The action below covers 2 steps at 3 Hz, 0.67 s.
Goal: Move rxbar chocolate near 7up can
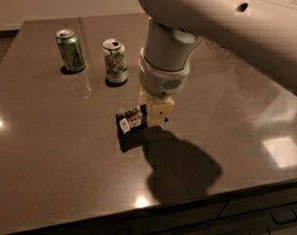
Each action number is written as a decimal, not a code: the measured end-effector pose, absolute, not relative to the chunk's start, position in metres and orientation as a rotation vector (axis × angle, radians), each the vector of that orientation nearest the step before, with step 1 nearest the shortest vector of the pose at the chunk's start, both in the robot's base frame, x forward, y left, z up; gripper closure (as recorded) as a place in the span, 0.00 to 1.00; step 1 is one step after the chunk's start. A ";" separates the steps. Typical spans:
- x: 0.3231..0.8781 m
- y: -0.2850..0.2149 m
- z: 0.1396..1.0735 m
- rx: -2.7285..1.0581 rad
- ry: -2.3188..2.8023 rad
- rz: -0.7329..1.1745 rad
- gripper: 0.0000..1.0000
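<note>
Here, the gripper [157, 116], clamped on one end of the rxbar chocolate [132, 120], should set it down in the middle of the table [50, 151], in front of and to the right of the cans.

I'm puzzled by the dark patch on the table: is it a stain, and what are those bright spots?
Camera view: no stain, but a shadow cast by the arm and the gripper, which grips the rxbar chocolate over the middle of the table; the bright spots are light glare on its glossy top; overall dim.
</note>
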<state>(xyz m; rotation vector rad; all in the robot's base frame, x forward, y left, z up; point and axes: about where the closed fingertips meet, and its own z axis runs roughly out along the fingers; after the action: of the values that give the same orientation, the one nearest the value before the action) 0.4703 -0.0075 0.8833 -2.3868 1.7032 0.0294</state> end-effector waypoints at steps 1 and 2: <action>0.470 -0.007 0.884 -2.383 1.706 0.029 1.00; 0.479 -0.014 0.887 -2.318 1.778 0.001 1.00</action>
<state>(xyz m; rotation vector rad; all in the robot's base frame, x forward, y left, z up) 0.4789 -0.0141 0.8875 -2.3177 1.7777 0.0010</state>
